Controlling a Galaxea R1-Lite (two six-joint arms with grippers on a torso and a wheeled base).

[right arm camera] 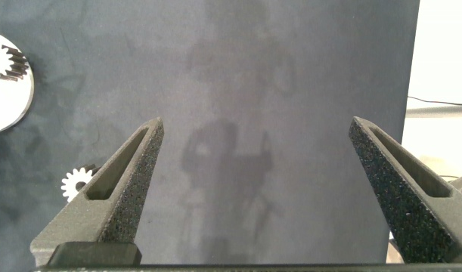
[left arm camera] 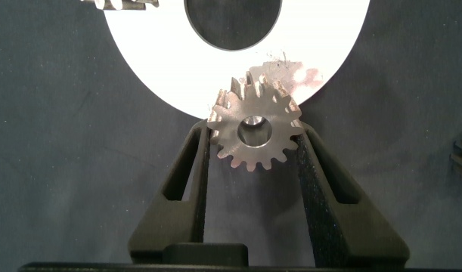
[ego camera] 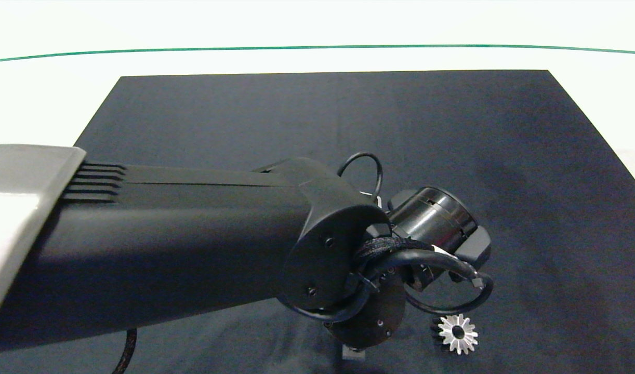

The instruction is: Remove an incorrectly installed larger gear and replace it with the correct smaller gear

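At lower centre of the left wrist frame, the left pincer (left arm camera: 255, 143) grips the larger thick silver blunt-toothed gear (left arm camera: 255, 128) at the white round plate (left arm camera: 155, 53) — seating the smaller one remains. Flat star-like silver gear (ego camera: 457, 333) lies lower right, not yet installed. Right pincer (right arm camera: 257, 170) gapes, idle.

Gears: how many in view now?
3: the larger gear in the left gripper at the white disc's edge; a small gear at the disc's rim; the smaller gear on the mat. Others may be hidden. The right gripper hangs open, apart.
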